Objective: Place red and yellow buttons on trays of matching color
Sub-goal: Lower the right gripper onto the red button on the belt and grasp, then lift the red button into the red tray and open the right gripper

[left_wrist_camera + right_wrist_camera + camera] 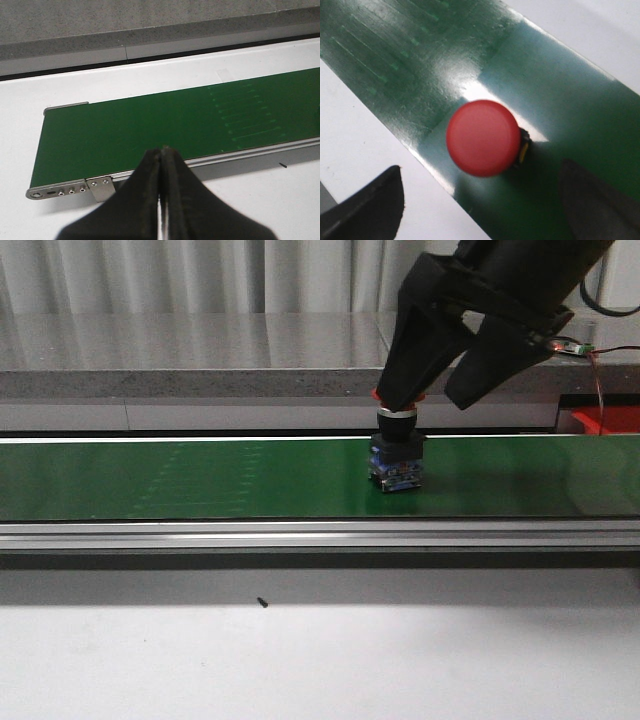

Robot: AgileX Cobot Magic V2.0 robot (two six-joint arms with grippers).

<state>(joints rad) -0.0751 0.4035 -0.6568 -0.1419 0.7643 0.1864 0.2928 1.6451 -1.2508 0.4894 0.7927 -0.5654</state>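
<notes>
The right arm's black two-fingered gripper (432, 400) hangs over the belt with its jaws spread wide, one finger (412, 358) reaching down beside the red cap and the other (490, 365) standing off to the right of it, so the button sits in the gap without either pad visibly pressing on it. From the right wrist view the same gripper (480, 205) shows as two dark fingertips at the picture's lower corners, well apart, with the round red mushroom-head push button (483, 138) between and beyond them. That button (396, 445) stands upright on the dark green conveyor belt (200, 480), its red cap on top, a black collar below it and a blue-and-black switch block at the base resting on the belt surface, towards the belt's right half in the front view. A silver aluminium rail (300, 533) runs along the near edge of the belt, and a white tabletop (320, 650) lies in front of it. At the far right edge of the front view a red tray (608, 419) shows partly behind the belt. The left arm's black gripper (162, 150) has its fingers pressed together with nothing between them, poised above the near edge of the belt close to the belt's metal end bracket (70, 189).
</notes>
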